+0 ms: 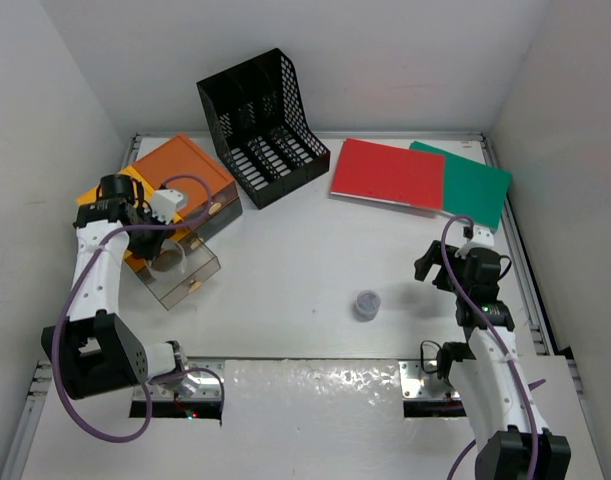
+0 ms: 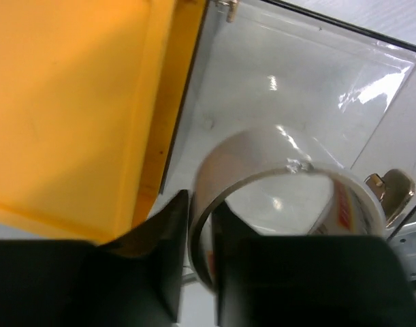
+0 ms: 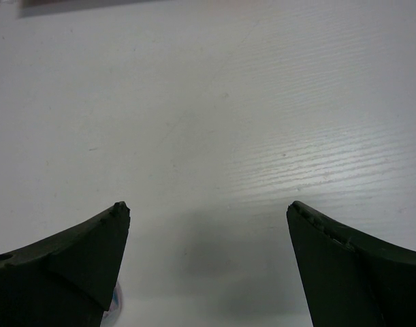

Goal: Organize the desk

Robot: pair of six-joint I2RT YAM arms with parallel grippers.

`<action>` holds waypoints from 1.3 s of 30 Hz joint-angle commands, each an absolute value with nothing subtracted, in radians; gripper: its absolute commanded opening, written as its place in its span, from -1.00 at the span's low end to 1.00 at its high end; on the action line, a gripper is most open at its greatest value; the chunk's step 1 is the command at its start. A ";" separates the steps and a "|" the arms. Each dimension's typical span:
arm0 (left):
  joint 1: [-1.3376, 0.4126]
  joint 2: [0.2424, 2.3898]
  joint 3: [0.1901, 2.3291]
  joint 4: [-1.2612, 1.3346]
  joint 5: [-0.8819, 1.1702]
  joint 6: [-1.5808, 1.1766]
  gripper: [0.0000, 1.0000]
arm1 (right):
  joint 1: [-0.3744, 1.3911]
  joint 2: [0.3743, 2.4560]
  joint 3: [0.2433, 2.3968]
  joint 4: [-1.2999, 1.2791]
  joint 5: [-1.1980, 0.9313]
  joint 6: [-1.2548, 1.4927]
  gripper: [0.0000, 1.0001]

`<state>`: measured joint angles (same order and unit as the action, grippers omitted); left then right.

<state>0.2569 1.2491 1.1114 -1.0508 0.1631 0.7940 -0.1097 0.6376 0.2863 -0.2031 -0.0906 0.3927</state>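
**Tape roll over the open drawer, ready to drop**

My left gripper (image 2: 199, 204) is clamped on the wall of a roll of tape (image 2: 262, 146), one finger inside the ring and one outside, with the jaws nearly together. The roll hangs over the clear drawer (image 2: 296, 75) pulled out of the orange box (image 2: 71, 102). I can't tell whether it touches the drawer floor.

I judge this to be the stow-the-tape step. Next I'd lower a little, open the jaws so the roll settles inside the walls, lift clear, then push the drawer in.

My right gripper (image 3: 208, 204) is spread wide with nothing between the fingers, hovering over bare desk (image 1: 305, 240). A small round item (image 1: 366, 303) sits loose near it, probably the next pickup.

Farther back on the desk stand the black file rack (image 1: 265, 125) and the red folder (image 1: 388, 173), which overlaps the green folder (image 1: 477, 182).
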 commanded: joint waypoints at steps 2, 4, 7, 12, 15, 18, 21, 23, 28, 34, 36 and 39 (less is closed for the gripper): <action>0.255 1.247 1.071 -1.011 0.231 0.831 -0.46 | -0.112 0.623 0.285 -0.173 -0.098 0.390 0.88; 0.255 1.236 1.068 -0.987 0.233 0.824 -0.40 | -0.112 0.624 0.288 -0.173 -0.098 0.391 0.89; 0.252 1.232 1.065 -0.979 0.232 0.831 -0.16 | -0.112 0.627 0.290 -0.172 -0.101 0.390 0.89; 0.250 1.218 1.213 -1.034 0.233 0.821 -0.10 | -0.112 0.640 0.304 -0.184 -0.101 0.377 0.90; 0.250 1.201 1.423 -1.100 0.300 0.801 -0.04 | -0.112 0.640 0.298 -0.181 -0.106 0.379 0.90; 0.176 1.200 1.571 -1.216 0.414 0.769 -0.42 | -0.113 0.640 0.290 -0.176 -0.107 0.376 0.87; -0.114 1.206 1.411 -1.302 0.367 0.680 -0.60 | -0.112 0.640 0.291 -0.173 -0.117 0.371 0.81; -0.249 1.209 1.307 -1.286 0.300 0.657 -0.61 | -0.112 0.637 0.291 -0.170 -0.117 0.373 0.79; -0.368 1.210 1.167 -1.287 0.284 0.725 -0.60 | -0.112 0.640 0.279 -0.161 -0.104 0.376 0.79; -0.388 1.212 1.040 -1.249 0.168 0.764 -0.62 | -0.112 0.660 0.276 -0.150 -0.103 0.379 0.79; -0.387 1.229 0.968 -1.201 0.073 0.749 -0.62 | -0.112 0.661 0.276 -0.150 -0.101 0.376 0.80; -0.358 1.212 0.934 -1.154 0.015 0.724 -0.62 | -0.112 0.654 0.275 -0.153 -0.100 0.376 0.80</action>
<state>-0.3744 1.2297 0.9440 -1.2167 0.1169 0.7330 -0.1097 0.6617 0.2741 -0.1959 -0.1036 0.3847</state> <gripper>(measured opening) 0.193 0.897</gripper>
